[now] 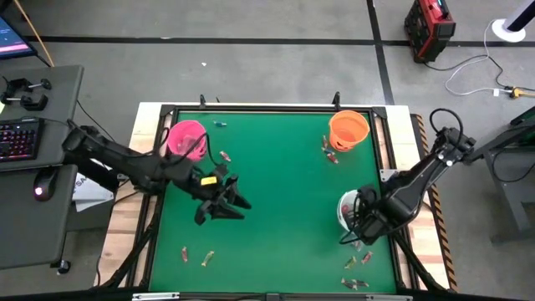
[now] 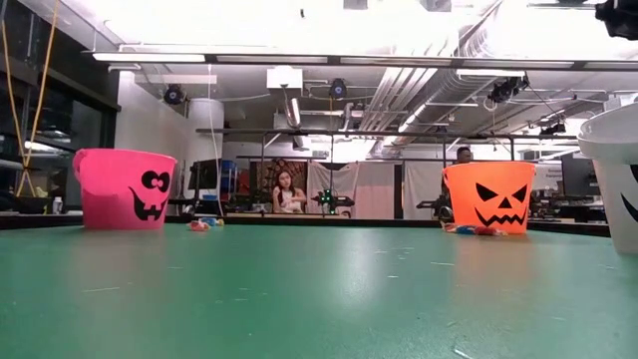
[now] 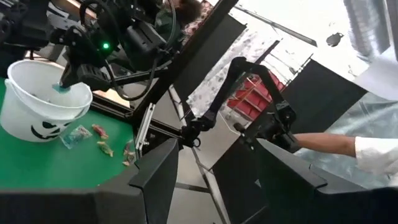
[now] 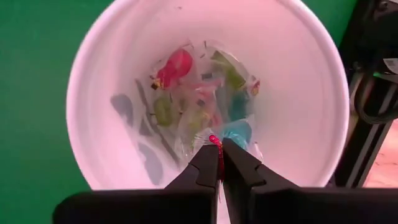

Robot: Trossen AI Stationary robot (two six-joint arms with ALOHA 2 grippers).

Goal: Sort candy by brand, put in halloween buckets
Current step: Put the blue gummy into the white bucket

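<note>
High view, left gripper (image 1: 224, 203): fingers apart, empty, pointing right over the green table (image 1: 284, 201).
Pink bucket (image 1: 185, 138): upright, far left corner.
Orange bucket (image 1: 348, 130): upright, far right.
White bucket (image 4: 205, 93): upright, right edge, clear-wrapped sweets (image 4: 205, 106) inside.
Right gripper (image 4: 220, 163): pointing down into it, pinched on a red wrapper (image 4: 216, 144).
Loose candy (image 1: 358, 272): near right corner.

White bucket (image 4: 112, 68): smooth, slightly glossy translucent plastic, light glowing through wall. Pink bucket (image 2: 124, 188) and orange bucket (image 2: 488, 196): opaque smooth plastic, soft sheen, matt black printed faces. Counter (image 2: 299, 289): green matt surface, faintly scuffed and speckled; dark metal frame, pale wood edging. Candy (image 4: 205, 106) inside white bucket: crinkled clear glossy film wrappers. Right end effector (image 4: 221, 163): matt black plastic-looking fingers.
</note>
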